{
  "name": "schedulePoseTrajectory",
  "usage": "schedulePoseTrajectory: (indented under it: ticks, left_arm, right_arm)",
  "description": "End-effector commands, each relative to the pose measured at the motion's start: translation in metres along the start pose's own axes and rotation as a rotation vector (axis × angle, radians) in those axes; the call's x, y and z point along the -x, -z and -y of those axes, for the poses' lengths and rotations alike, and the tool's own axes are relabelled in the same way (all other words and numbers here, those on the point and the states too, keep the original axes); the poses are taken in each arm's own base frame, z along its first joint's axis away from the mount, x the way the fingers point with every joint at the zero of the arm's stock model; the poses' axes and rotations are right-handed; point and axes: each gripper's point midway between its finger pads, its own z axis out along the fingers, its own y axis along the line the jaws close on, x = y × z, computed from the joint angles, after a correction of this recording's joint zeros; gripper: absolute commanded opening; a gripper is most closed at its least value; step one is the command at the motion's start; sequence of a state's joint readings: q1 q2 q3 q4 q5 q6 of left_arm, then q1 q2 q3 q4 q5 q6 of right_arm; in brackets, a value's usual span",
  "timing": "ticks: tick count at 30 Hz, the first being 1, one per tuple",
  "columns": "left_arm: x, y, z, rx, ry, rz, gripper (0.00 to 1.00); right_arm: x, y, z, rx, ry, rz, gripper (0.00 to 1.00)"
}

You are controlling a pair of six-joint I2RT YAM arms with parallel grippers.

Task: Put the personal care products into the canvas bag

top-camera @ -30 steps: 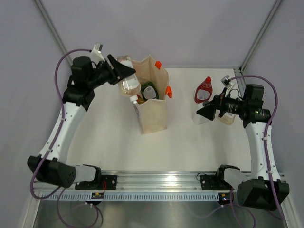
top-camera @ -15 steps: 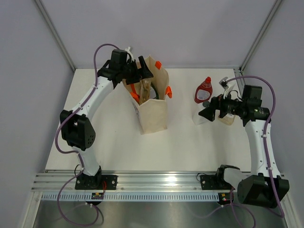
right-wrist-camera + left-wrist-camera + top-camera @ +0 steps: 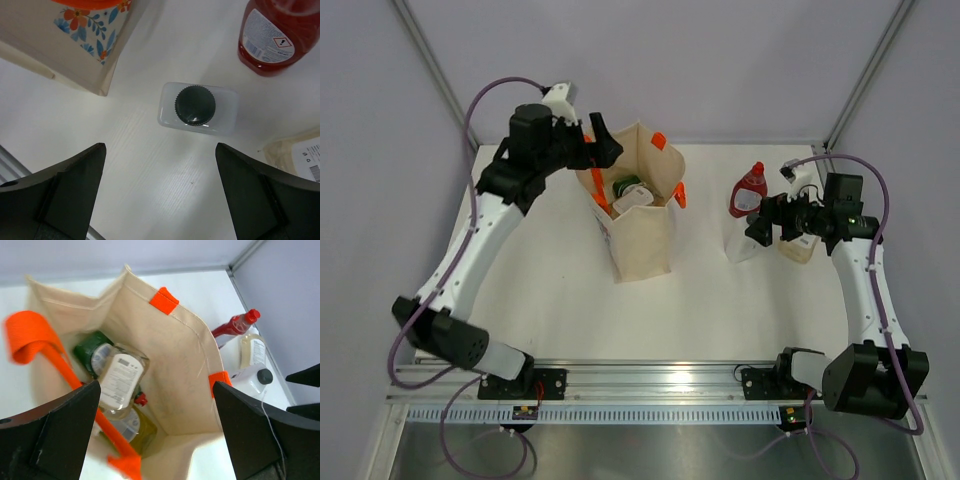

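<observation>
Bottles (image 3: 120, 380) overlapping in canvas bag (image 3: 175, 355), red bottle (image 3: 272, 35) cropped, beige item (image 3: 290, 150) clipped

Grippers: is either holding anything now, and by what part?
Nothing is held. Left gripper is open over the canvas bag; right gripper is open above the grey-capped bottle, not touching it.

In the right wrist view the top edge cuts off the red bottle (image 3: 277, 37), the right edge cuts off the pale beige bottle (image 3: 300, 155), and only a corner of the canvas bag (image 3: 75, 40) shows. In the left wrist view the near orange handle (image 3: 30, 337) is blurred. There, a clear labelled bottle (image 3: 120, 382) covers most of the dark green bottle (image 3: 87, 347).
</observation>
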State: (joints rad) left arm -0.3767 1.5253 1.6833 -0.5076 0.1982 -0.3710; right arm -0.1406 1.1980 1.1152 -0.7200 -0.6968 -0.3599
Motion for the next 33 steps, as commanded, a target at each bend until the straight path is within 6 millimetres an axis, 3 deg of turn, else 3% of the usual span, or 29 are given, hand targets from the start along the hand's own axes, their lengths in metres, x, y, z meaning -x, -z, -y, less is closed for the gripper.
schedulePoseTrajectory:
  ticks: [1, 3, 4, 5, 6, 7, 8, 11, 14, 18, 22, 25, 26, 27, 33]
  left_arm:
    - [0.026, 0.075, -0.007, 0.094, -0.139, 0.178, 0.99]
    - [0.015, 0.095, -0.017, 0.141, -0.144, 0.202, 0.99]
    - [-0.01, 0.094, -0.032, 0.183, -0.132, 0.171, 0.99]
    - [-0.01, 0.117, -0.028, 0.171, -0.119, 0.225, 0.99]
    - [-0.019, 0.123, -0.028, 0.158, -0.114, 0.228, 0.99]
    - [-0.043, 0.12, -0.036, 0.158, -0.105, 0.199, 0.99]
    - [-0.045, 0.135, -0.031, 0.138, -0.086, 0.236, 0.99]
    - [-0.081, 0.141, -0.042, 0.154, -0.03, 0.186, 0.99]
    - [-0.106, 0.152, -0.048, 0.16, 0.009, 0.161, 0.99]
    - [-0.126, 0.164, -0.052, 0.164, 0.028, 0.148, 0.99]
    - [-0.141, 0.172, -0.056, 0.166, 0.044, 0.142, 0.99]
    - [-0.149, 0.172, -0.058, 0.168, 0.063, 0.135, 0.99]
    - [-0.151, 0.172, -0.056, 0.158, 0.066, 0.129, 0.99]
    - [-0.153, 0.172, -0.054, 0.144, 0.069, 0.119, 0.99]
    - [-0.161, 0.173, -0.048, 0.111, 0.091, 0.098, 0.99]
  right_arm:
    - [0.009, 0.001, 0.021, -0.155, 0.026, 0.05, 1.0]
    - [0.003, -0.006, 0.028, -0.241, 0.015, 0.041, 1.0]
    - [-0.001, -0.01, 0.027, -0.25, 0.024, 0.024, 1.0]
    - [-0.004, -0.014, 0.026, -0.259, 0.022, 0.011, 0.99]
    - [-0.007, -0.024, 0.028, -0.311, 0.021, -0.002, 0.99]
    - [-0.009, -0.028, 0.027, -0.321, 0.005, -0.01, 0.99]
    - [-0.012, -0.033, 0.027, -0.319, 0.0, -0.021, 1.0]
    - [-0.005, -0.042, 0.03, -0.343, -0.023, 0.039, 0.99]
    - [0.002, -0.043, 0.046, -0.431, 0.005, 0.055, 0.99]
    - [0.005, -0.039, 0.049, -0.442, 0.063, 0.03, 1.0]
    - [0.0, -0.044, 0.038, -0.345, 0.184, -0.006, 0.99]
    - [-0.006, -0.055, 0.025, -0.213, 0.285, -0.061, 0.99]
    - [-0.017, -0.062, 0.02, -0.154, 0.289, -0.105, 0.99]
    - [-0.013, -0.063, 0.019, -0.135, 0.312, -0.105, 1.0]
    - [-0.01, -0.082, 0.026, -0.101, 0.315, -0.121, 1.0]
